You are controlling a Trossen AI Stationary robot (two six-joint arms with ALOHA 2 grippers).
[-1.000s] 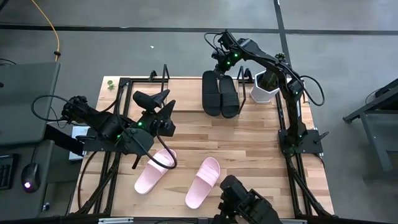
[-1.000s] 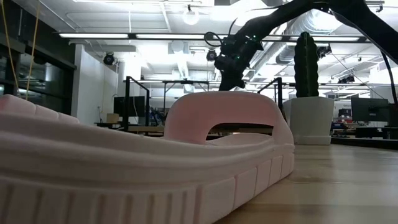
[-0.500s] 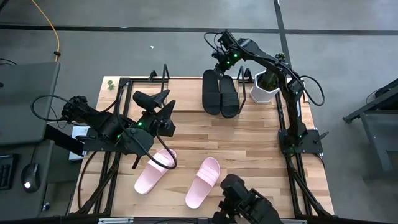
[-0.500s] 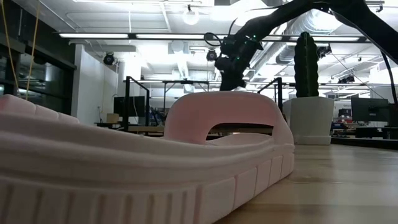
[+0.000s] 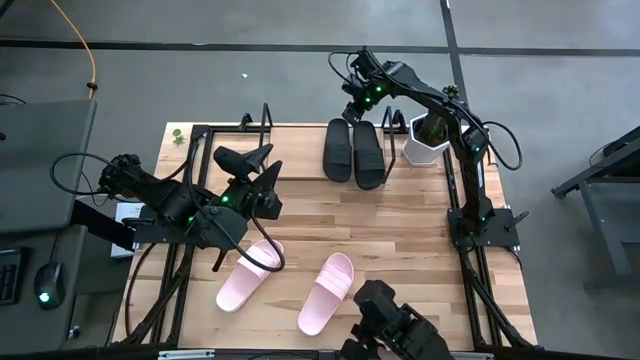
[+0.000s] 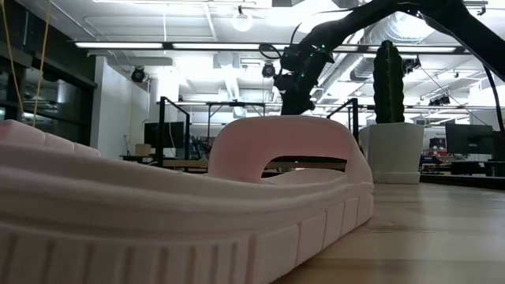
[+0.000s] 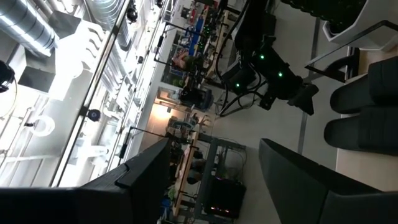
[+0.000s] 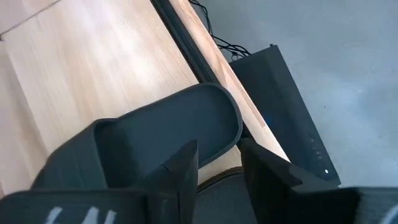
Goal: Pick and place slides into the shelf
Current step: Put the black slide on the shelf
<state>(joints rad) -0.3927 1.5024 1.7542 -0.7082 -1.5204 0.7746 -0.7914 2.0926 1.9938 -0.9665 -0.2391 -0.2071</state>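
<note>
Nearest, at the front edge of the surface, two pale pink slides lie side by side but apart: the left pink slide and the right pink slide, both angled with their far ends tipped to the right. In the low view one pink slide fills most of the picture, its wide strap arching over the sole.

Just beyond the left pink slide, the left gripper hangs over the left half of the surface with its jaws wide apart and nothing between them.

Farther back, at the far edge, the two black slides stand side by side, touching or nearly so: the left black slide and the right black slide. The right gripper sits at their far end, above the left black slide's far edge. In the right wrist view its fingers stand partly apart on either side of the rim of the left black slide; whether they press on it I cannot tell.

Just right of the black pair is a white pot with a cactus.
</note>
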